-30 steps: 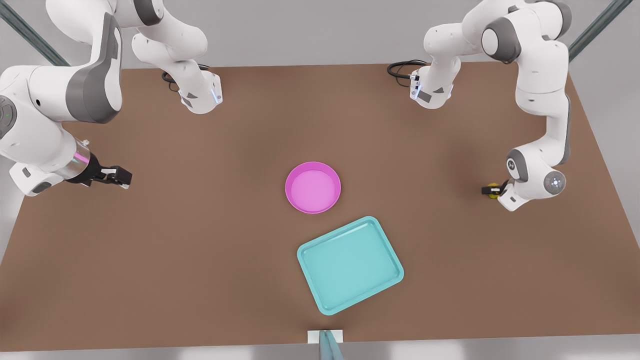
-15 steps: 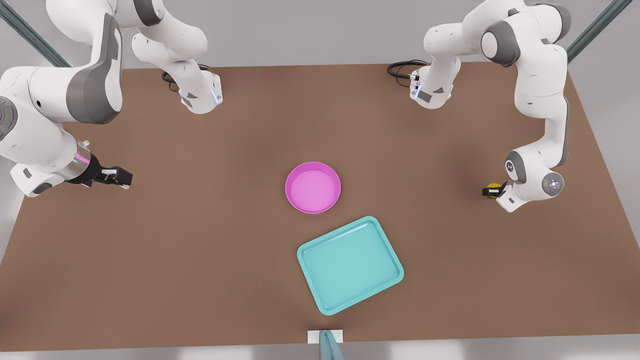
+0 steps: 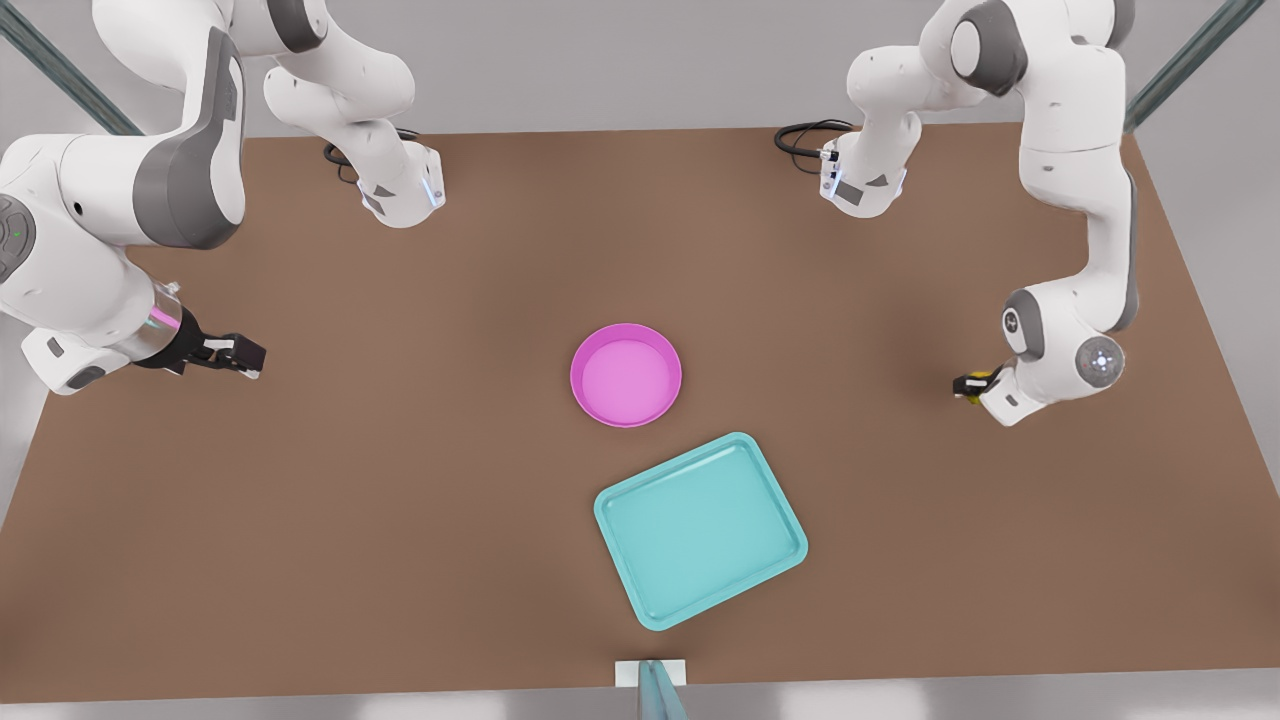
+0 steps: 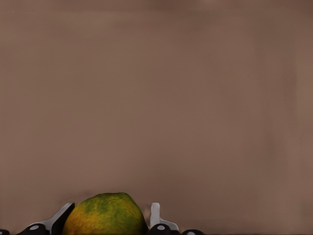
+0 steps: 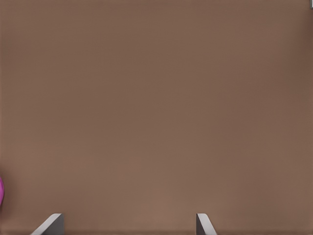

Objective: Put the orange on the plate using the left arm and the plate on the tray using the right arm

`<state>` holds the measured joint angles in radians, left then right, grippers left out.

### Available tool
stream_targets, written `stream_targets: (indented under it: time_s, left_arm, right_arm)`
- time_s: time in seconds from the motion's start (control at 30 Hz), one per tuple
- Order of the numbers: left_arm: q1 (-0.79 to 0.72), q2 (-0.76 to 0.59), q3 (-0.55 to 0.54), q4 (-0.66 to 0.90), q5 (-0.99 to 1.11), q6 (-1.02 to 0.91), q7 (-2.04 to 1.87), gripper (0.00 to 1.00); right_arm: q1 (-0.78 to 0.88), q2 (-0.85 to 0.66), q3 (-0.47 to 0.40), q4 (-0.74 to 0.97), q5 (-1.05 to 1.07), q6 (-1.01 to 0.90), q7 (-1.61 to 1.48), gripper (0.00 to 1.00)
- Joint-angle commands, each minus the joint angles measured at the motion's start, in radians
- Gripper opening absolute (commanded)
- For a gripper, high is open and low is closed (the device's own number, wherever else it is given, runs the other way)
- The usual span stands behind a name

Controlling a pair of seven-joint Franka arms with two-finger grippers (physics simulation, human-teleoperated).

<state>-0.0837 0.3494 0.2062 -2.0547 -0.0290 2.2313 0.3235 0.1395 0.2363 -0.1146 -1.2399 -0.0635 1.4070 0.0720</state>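
The orange (image 4: 105,215), yellow-orange with green mottling, sits between the fingers (image 4: 155,215) of my left gripper (image 4: 107,221), which is shut on it. In the front view that gripper (image 3: 968,385) and the orange (image 3: 984,377) are at the right side of the table. The pink plate (image 3: 626,380) lies at the table's middle with nothing on it. Just in front of it, the teal tray (image 3: 700,530) holds nothing. My right gripper (image 3: 245,355) hovers open at the front view's left, far from the plate. Its fingertips (image 5: 203,223) stand wide apart, with a sliver of plate (image 5: 1,191) at the frame's edge.
Both arm bases (image 3: 400,195) (image 3: 865,185) stand at the far edge of the brown table (image 3: 400,500). A small white and grey fixture (image 3: 650,680) sits at the near edge. Wide bare tabletop lies between each gripper and the plate.
My left gripper has shifted slightly toward the front view's left with the orange in it, and that arm's upper joints have risen. The right arm has barely moved.
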Motion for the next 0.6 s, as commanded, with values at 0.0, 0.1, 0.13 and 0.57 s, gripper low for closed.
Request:
stream_targets:
  time_s: [0.0, 0.1, 0.13, 0.57]
  left_arm:
    - [-0.148, -0.029, -0.007, 0.093, -0.008, -0.294, -0.371, 0.69]
    - [-0.502, 0.016, -0.008, 0.327, -0.091, -0.510, -0.823, 0.69]
    - [-0.593, 0.054, -0.008, 0.393, -0.140, -0.515, -0.932, 0.69]
    - [-0.734, 0.413, -0.151, 0.805, -0.212, -0.369, -1.365, 0.88]
  right_arm:
    - [0.000, 0.001, 0.000, 0.000, 0.001, 0.000, 0.000, 1.00]
    - [0.000, 0.003, 0.000, 0.000, 0.001, 0.000, 0.000, 1.00]
    - [0.000, 0.003, 0.000, 0.000, 0.001, 0.000, 0.000, 1.00]
    - [0.002, 0.005, 0.000, -0.001, 0.002, 0.007, 0.002, 1.00]
